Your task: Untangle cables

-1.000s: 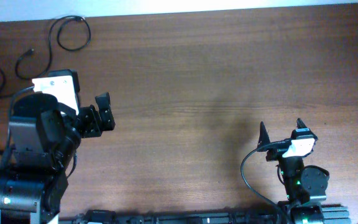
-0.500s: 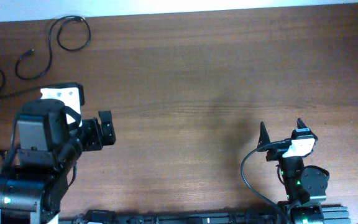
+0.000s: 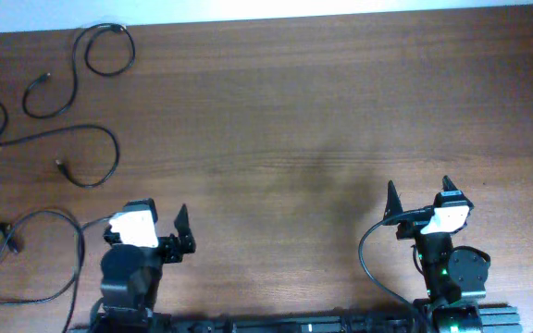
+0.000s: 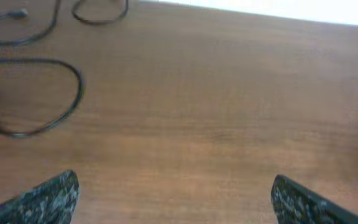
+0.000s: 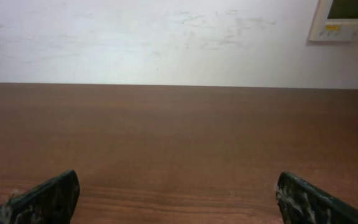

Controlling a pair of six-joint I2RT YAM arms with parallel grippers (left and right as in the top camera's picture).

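Site: a brown wooden table (image 3: 285,120), with the right arm parked at its near edge and the left arm still moving.
Cables (image 3: 117,155): all lay on the left part of the table, well apart from both grippers, in loose open loops and not bundled.
Far cable (image 3: 109,27): curled in an S near the far left corner. No crossing with its neighbours could be made out.
Middle cable (image 4: 79,93): formed one wide loop with its plug end turned inward. The left wrist camera saw it ahead and to the left.
Near cable (image 3: 81,250): swept round beside the base of the left arm and ran off the left edge of view. Its far end was not visible.
Left gripper (image 3: 184,237): empty, with fingers (image 4: 48,199) spread wide, over bare wood. Judged to be moving toward the near table edge so the overhead camera saw the cords unobstructed.
Right gripper (image 3: 421,199): empty, with fingers (image 5: 42,199) likewise apart, pointed across bare table toward the wall (image 5: 166,37). Nothing lay within its reach, which accounts for its idle post.
Task status: judged at or near completion, since the cords lay separated with bare wood between them.
Reservation: two cord ends came close together at the left edge. Whether they touched could not be told.
Risk: a further pass by the left arm would sweep over the near cable and could drag it onto the middle one.
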